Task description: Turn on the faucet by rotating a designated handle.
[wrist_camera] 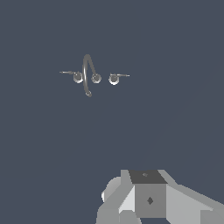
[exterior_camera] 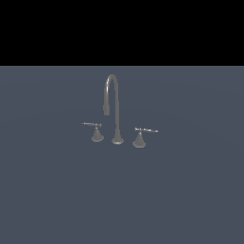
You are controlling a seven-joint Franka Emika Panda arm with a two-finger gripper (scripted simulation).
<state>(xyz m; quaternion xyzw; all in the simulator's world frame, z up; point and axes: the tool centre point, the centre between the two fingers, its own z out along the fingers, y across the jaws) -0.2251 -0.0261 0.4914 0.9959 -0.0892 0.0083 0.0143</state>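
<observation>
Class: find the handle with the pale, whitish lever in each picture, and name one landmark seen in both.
Exterior view: the handle stands on the exterior view's right of the gooseneck spout, lever pointing away from it.
Wrist view: the handle, seen from above, lies beside the spout.
Shared landmark: the gooseneck spout.

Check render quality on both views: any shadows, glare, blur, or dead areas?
Exterior view: flat even light, no cast shadows under the faucet, a black band across the top, coarse pixelated edges; the handle shows pale highlights on its lever. Wrist view: same flat light, faucet small and soft, gripper body cropped at the frame edge, fingers not visible.
</observation>
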